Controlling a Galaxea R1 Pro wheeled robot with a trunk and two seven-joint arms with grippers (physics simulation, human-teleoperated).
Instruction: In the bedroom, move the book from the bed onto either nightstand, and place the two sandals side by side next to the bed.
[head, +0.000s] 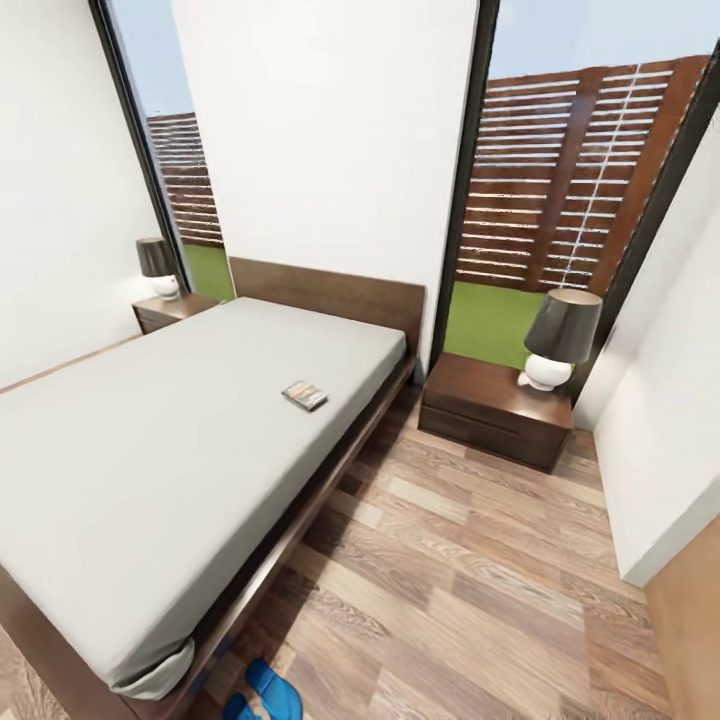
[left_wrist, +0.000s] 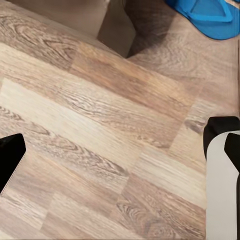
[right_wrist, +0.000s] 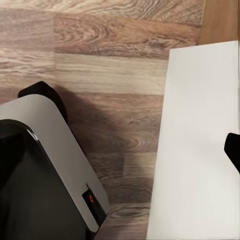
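The book (head: 305, 395) lies flat on the pale-grey mattress of the bed (head: 150, 430), near the edge that faces the floor. One dark wooden nightstand (head: 495, 405) stands right of the headboard, the other nightstand (head: 170, 310) at the far left corner. Two blue sandals (head: 272, 688) lie on the plank floor by the bed's foot corner, partly cut off by the picture's edge. One sandal (left_wrist: 207, 15) also shows in the left wrist view. My left gripper (left_wrist: 120, 155) hangs open over bare floor, holding nothing. My right gripper (right_wrist: 120, 150) is open above the floor and also holds nothing.
Each nightstand carries a lamp (head: 560, 340) with a dark shade. A white wall (head: 660, 450) bounds the floor strip on the right, and also appears as the white wall (right_wrist: 200, 150) close to my right gripper. My grey base (right_wrist: 45, 165) sits below that arm. Wood floor (head: 470, 580) lies open between bed and wall.
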